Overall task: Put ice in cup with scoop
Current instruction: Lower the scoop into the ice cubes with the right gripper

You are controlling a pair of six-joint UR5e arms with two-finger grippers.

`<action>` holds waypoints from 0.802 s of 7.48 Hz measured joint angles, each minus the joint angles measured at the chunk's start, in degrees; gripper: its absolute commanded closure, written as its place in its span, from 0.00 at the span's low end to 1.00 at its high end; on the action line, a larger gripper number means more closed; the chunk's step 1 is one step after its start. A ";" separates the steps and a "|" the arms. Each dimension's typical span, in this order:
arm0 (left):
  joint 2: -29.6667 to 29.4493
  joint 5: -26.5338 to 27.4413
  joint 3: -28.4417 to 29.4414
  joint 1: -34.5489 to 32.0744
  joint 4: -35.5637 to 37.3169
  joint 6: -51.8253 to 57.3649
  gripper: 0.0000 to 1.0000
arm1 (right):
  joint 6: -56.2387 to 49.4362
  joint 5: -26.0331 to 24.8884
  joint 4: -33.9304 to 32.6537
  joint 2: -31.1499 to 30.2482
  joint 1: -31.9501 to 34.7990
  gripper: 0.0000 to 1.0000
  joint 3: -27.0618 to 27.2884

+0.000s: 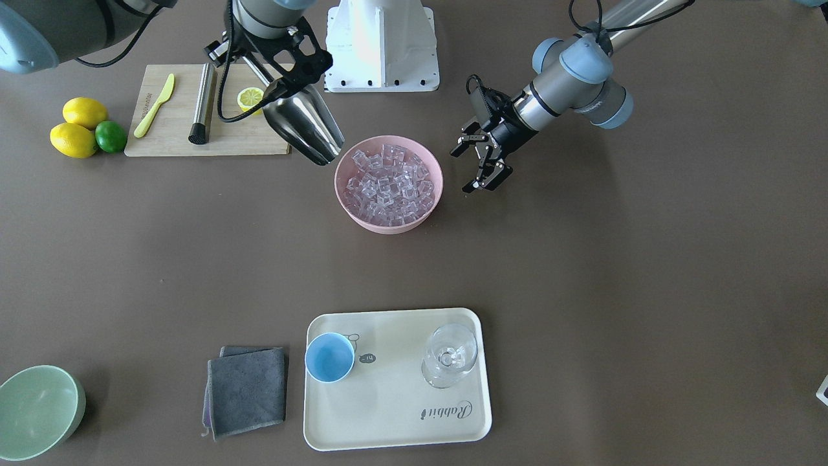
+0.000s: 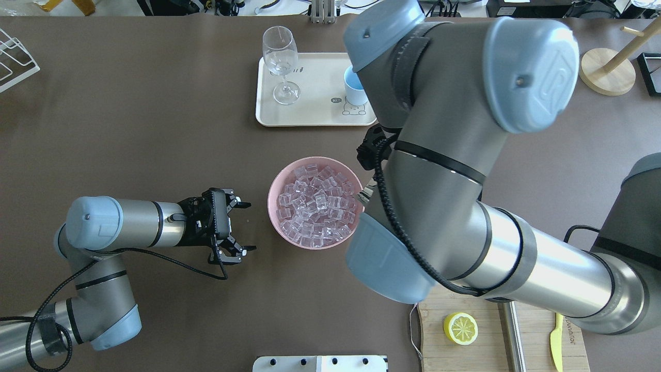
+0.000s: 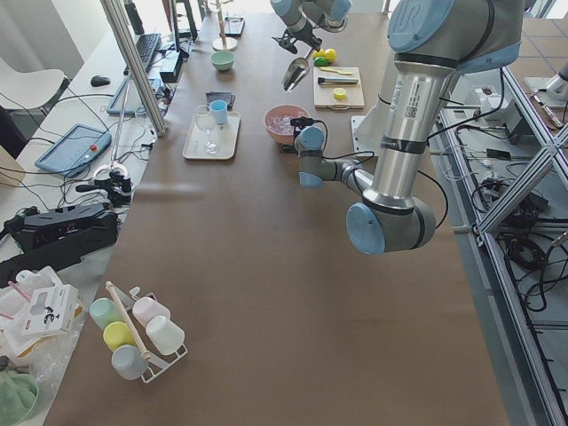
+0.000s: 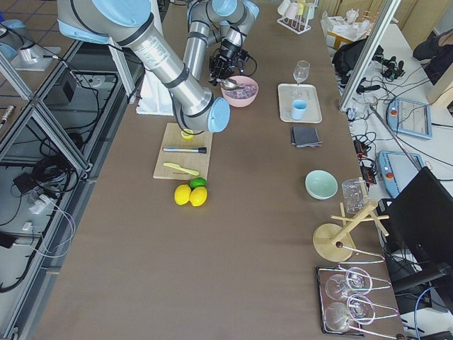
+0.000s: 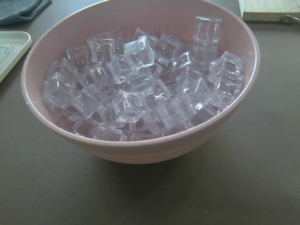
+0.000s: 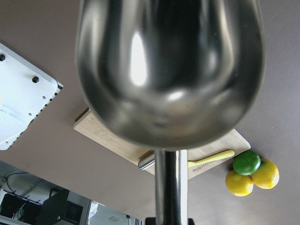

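One scoop — empty, held near the ice

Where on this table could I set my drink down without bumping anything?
The widest bare stretch lies to the right of the pink bowl and the tray. The tray's middle, between the cup and the wine glass, is also free. It is crowded around the cutting board, with lemons beside it and the scoop held nearby.

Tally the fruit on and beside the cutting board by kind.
Whole lemons: 2
Lemon half: 1
Lime: 1
Total: 4
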 measured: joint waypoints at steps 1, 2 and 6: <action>0.02 0.00 0.00 0.00 -0.04 0.04 0.01 | -0.17 -0.88 -1.67 2.97 -1.08 1.00 -3.74; 0.05 0.00 0.00 -0.01 -0.06 0.06 0.01 | -0.34 -1.53 -2.28 4.16 -2.23 1.00 -5.75; 0.04 0.01 0.13 0.06 -0.08 0.17 0.01 | -0.48 -5.80 -2.57 5.98 -6.26 1.00 -10.38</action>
